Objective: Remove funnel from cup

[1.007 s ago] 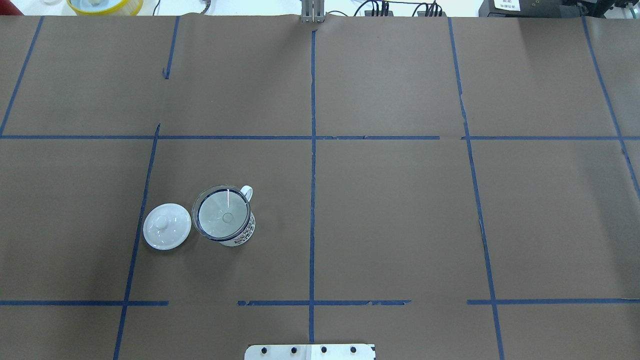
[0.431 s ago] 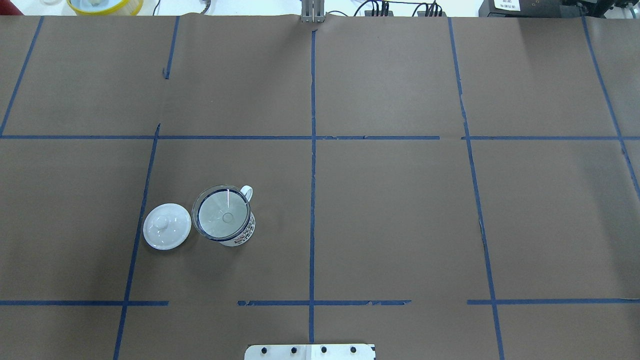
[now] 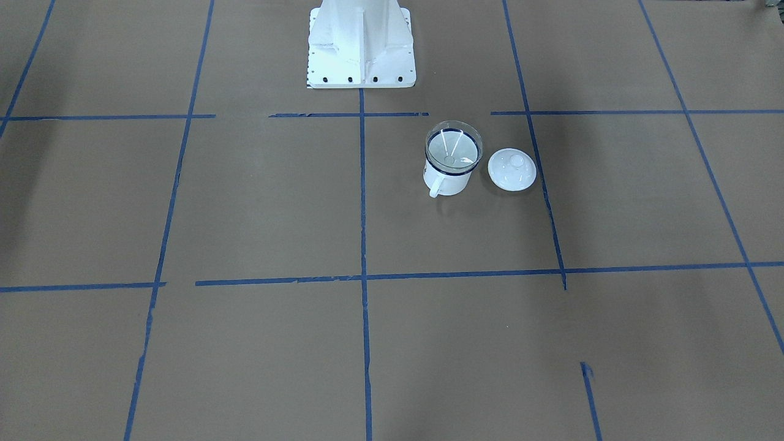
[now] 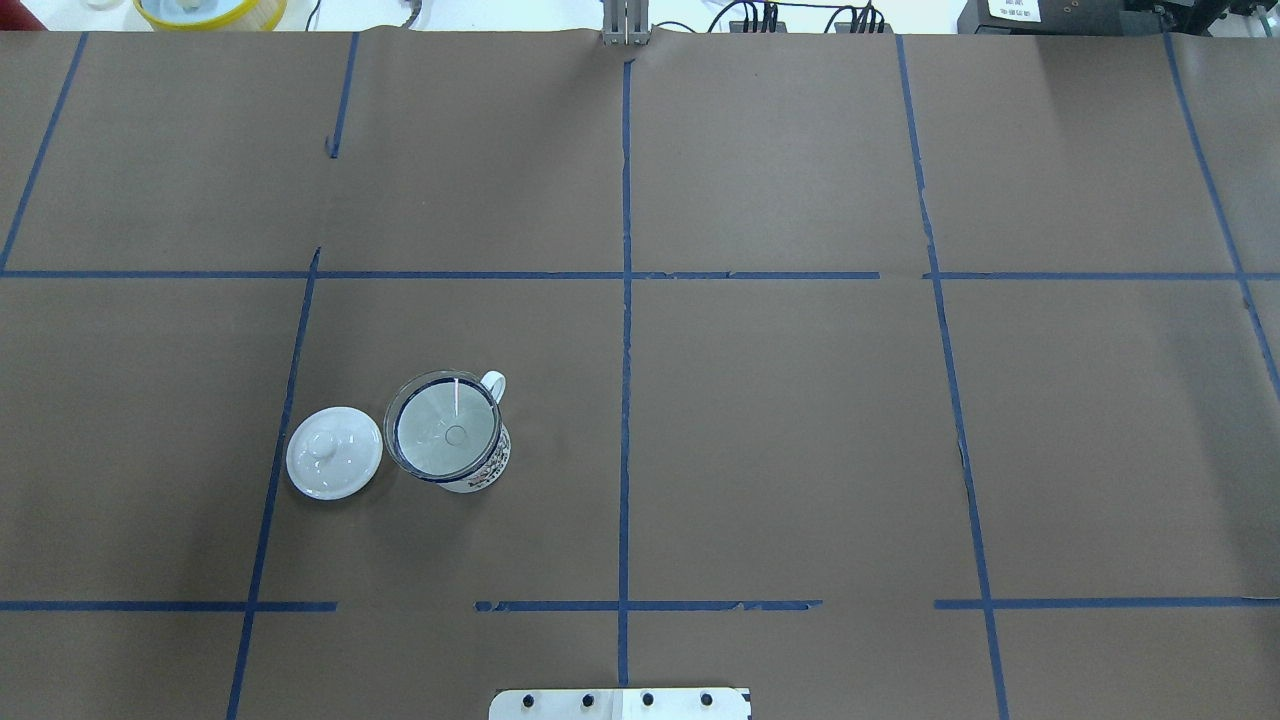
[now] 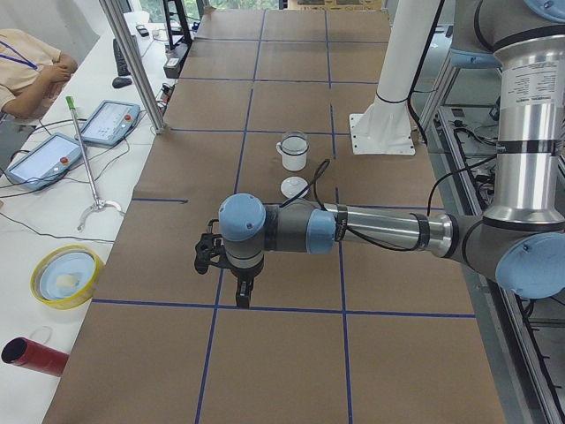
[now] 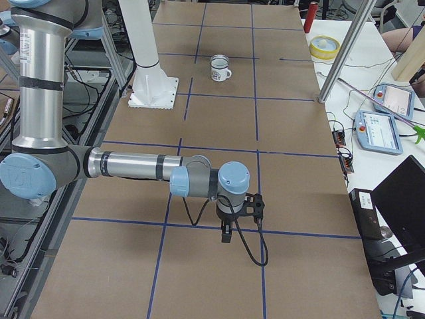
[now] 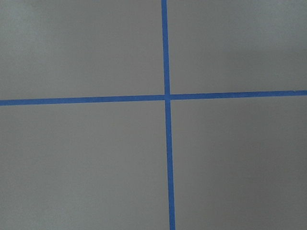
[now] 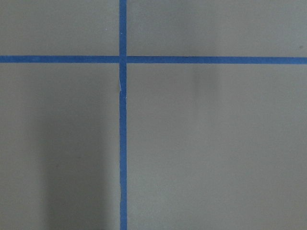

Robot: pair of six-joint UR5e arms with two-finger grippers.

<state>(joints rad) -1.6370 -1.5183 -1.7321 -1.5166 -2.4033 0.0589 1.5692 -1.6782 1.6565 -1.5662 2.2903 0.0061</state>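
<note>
Claws stood well apart from the work, the left claw point(image 5: 240, 296) and right claw point(image 6: 227, 234) each hanging over the bare desk point(image 4: 800, 450). They showed only in the side views, so released or clenched could not be told. The funnel point(image 3: 453, 150) sat spout-down in the cup point(image 3: 452, 182), its rim on the mouth, with a white lid point(image 3: 512, 169) just beside. It lay on the left arm's side, so that claw was judged the likelier to lift it.

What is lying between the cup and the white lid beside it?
Nothing: only a narrow strip of bare brown paper separates the cup and the lid, shown in the front-facing view.
</note>
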